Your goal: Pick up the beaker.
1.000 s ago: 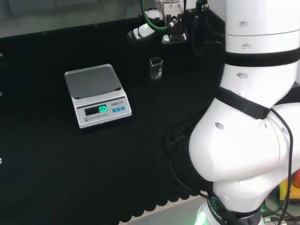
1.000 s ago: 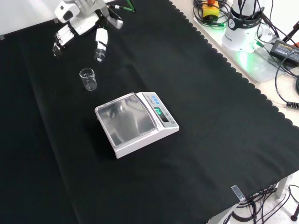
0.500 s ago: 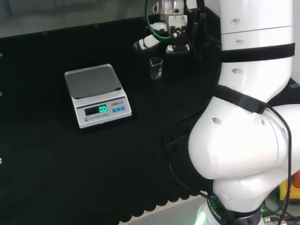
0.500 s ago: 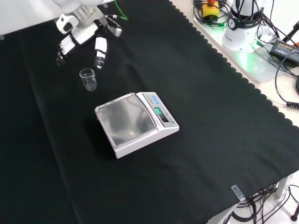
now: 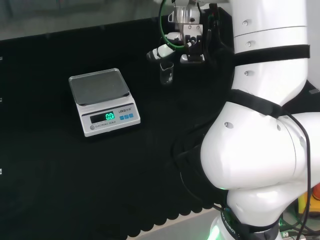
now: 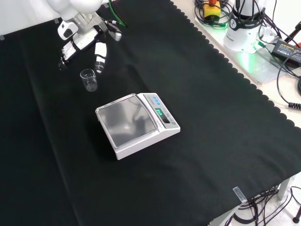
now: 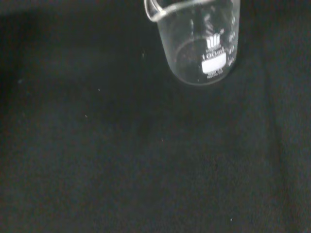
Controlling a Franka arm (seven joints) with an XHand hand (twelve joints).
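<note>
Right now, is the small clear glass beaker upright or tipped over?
Upright: the small clear glass beaker stands on its base on the black cloth, rim up.

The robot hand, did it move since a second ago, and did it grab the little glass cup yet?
Yes. In the front view the hand has come down toward the beaker, and now hangs just above it with relaxed fingers, not holding it. The beaker and the scale stayed put on the black cloth.

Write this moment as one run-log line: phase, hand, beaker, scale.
phase: approach | hand: open, above and beside beaker, not touching | beaker: upright on cloth, looks empty | scale: pan bare
</note>
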